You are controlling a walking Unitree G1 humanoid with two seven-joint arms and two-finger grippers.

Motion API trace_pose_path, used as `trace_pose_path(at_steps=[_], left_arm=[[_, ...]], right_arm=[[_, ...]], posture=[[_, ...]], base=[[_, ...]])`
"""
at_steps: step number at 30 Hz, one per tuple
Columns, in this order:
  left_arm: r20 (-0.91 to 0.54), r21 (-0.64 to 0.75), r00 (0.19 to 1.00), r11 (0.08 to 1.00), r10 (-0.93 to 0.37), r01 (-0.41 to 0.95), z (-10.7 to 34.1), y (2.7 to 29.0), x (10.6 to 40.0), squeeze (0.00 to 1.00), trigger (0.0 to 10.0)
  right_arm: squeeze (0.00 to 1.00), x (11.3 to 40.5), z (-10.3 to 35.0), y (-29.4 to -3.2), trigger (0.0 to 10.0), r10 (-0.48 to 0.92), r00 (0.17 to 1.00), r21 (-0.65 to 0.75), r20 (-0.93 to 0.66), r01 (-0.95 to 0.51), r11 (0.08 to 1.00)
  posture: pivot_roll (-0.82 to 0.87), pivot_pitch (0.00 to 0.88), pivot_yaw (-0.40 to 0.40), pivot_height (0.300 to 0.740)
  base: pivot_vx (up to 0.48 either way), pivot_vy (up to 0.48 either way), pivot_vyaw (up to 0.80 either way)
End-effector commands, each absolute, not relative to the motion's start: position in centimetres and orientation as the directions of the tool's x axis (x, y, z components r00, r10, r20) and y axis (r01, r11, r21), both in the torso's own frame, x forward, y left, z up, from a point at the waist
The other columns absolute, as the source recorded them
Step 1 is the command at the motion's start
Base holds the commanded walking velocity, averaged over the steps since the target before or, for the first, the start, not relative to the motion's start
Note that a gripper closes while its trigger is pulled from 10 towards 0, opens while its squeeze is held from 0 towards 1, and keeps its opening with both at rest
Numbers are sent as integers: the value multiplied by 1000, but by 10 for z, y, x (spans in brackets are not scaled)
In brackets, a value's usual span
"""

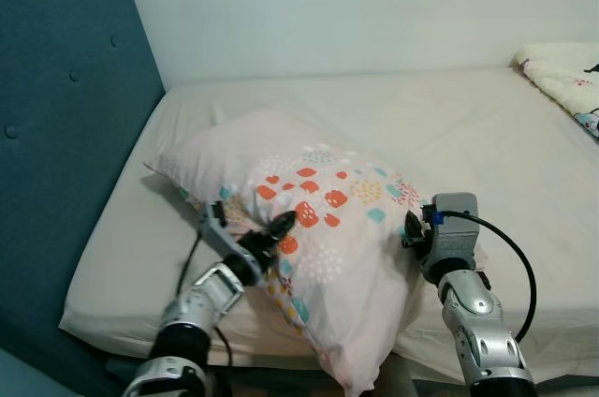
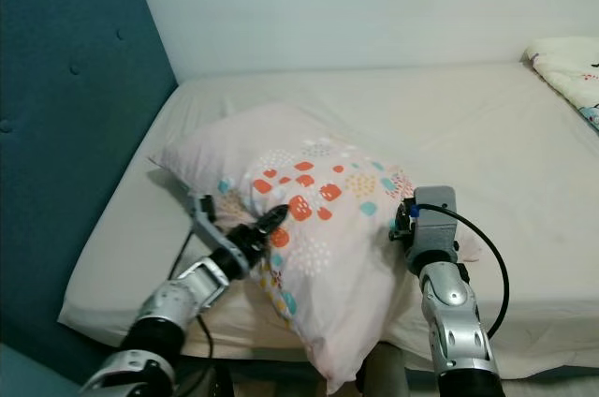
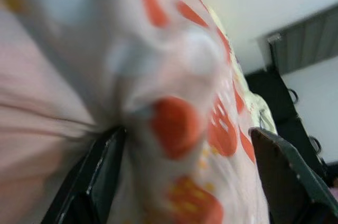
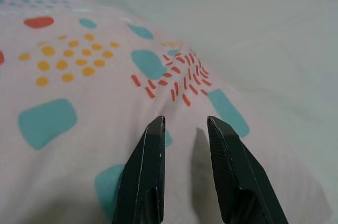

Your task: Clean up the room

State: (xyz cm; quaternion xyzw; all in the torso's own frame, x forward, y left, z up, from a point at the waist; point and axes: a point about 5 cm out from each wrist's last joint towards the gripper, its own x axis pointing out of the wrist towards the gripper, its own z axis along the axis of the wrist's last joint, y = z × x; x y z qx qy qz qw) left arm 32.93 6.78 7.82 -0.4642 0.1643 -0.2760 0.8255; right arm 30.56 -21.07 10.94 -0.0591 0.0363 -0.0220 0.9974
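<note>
A pink pillow (image 1: pixel 328 200) with orange, teal and yellow patches lies on the bed (image 1: pixel 468 125), one corner hanging over the near edge. My left gripper (image 1: pixel 279 226) is at the pillow's left side. In the left wrist view its fingers (image 3: pixel 103 176) stand wide apart against the pillow (image 3: pixel 174 123), not gripping it. My right gripper (image 1: pixel 410 228) presses against the pillow's right edge. In the right wrist view this gripper (image 4: pixel 185 123) has a narrow gap between its fingers, resting on the fabric (image 4: pixel 79 76) with nothing pinched.
A teal padded headboard (image 1: pixel 65 135) rises along the bed's left side. A white wall runs behind the bed. A patterned blanket (image 1: pixel 566 79) lies bunched at the far right corner. Bare beige sheet stretches beyond and to the right of the pillow.
</note>
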Motion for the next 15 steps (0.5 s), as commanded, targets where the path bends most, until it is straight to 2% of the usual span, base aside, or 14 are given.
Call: trace_pose_path(at_steps=[1,6,8,10,12,15], left_arm=[[-24,-849,737,403,-675,342,79,48,326,0,10000],[-19,-829,696,401,-717,391,85,35,327,0,10000],[-61,-772,677,464,-734,434,85,32,327,0,10000],[-61,-772,677,464,-734,434,85,32,327,0,10000],[-108,-698,669,535,-735,475,85,30,327,0,10000],[-123,-656,666,564,-736,502,87,26,327,0,10000]], right_arm=[[0,305,100,-206,10000,-43,993,-117,-114,29,993],[0,304,93,-203,10000,-44,987,-120,-153,25,992],[0,303,87,-200,10000,-41,983,-121,-179,19,992],[0,303,87,-200,10000,-41,983,-121,-179,19,992],[0,301,80,-193,10000,-17,977,-119,-210,-9,993],[0,299,73,-184,10000,16,971,-111,-240,-43,993]], posture=[[-76,79,61,566],[-78,76,65,566],[-75,76,66,566],[-75,76,66,566],[-71,75,66,566],[-66,74,65,566]], base=[[0,0,0],[0,0,0],[0,0,0],[0,0,0],[0,0,0],[0,0,0]])
